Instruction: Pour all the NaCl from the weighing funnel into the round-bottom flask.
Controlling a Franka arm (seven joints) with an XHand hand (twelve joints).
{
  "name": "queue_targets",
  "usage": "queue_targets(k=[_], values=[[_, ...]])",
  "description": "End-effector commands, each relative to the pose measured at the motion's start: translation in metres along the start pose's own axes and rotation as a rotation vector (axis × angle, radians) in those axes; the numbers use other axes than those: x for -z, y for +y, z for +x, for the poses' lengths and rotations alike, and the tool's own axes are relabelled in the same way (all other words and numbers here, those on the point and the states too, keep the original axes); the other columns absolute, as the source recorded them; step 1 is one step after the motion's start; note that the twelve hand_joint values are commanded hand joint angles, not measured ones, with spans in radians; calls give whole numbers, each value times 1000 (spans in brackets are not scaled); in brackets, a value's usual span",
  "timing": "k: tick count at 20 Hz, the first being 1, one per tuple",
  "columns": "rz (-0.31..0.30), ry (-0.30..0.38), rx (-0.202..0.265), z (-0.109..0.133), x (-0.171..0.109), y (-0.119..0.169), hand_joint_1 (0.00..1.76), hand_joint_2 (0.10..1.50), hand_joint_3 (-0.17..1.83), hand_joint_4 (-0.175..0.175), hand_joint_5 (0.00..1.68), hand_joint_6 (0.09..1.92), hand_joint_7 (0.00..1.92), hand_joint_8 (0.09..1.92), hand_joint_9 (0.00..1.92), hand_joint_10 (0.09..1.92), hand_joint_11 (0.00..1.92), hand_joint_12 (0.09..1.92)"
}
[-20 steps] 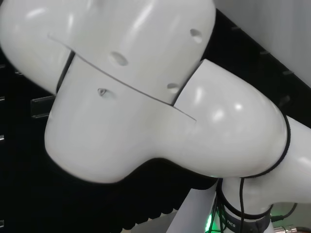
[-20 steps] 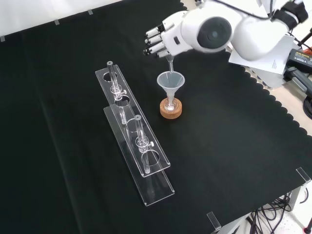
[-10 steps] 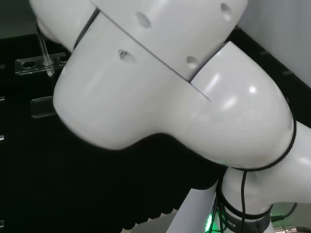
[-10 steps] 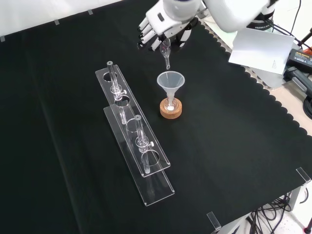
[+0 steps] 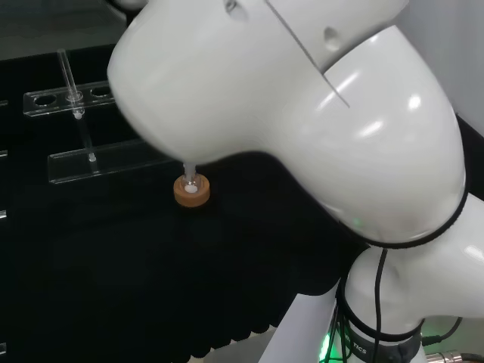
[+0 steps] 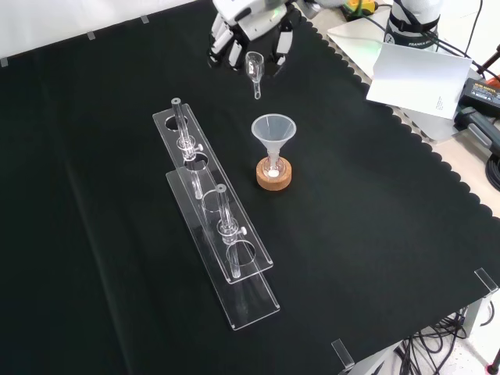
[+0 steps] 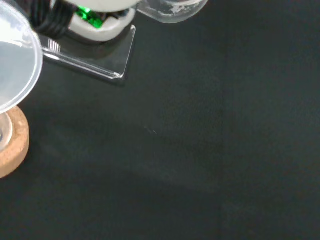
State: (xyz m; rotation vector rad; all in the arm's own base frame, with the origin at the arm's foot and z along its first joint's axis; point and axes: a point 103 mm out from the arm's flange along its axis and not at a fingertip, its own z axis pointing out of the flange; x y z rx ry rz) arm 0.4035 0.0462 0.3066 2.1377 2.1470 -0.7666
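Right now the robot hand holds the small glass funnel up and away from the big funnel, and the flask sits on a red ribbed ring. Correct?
Not quite. The ring under the flask is cork, not red and ribbed, as the front view shows. The rest holds: the robot hand holds the small glass funnel up and away from the big funnel.

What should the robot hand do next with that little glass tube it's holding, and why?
Probably carry it on to the clear rack and set it down. The hand holds the weighing funnel up in the air, well away from the plastic funnel, and white powder already lies at the bottom of the flask on its cork ring. So pouring looks finished, though I can't tell if grains remain inside.
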Motion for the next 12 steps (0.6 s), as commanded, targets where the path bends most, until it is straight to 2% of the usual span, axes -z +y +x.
queue_targets(k=[1,12], values=[[3,80,-25,-22,-2,6,1101,714,600,175,1203,775,420,700,826,423,832,1036],[9,123,-62,-54,-2,15,1101,714,600,175,1202,776,418,700,827,423,834,1035]])
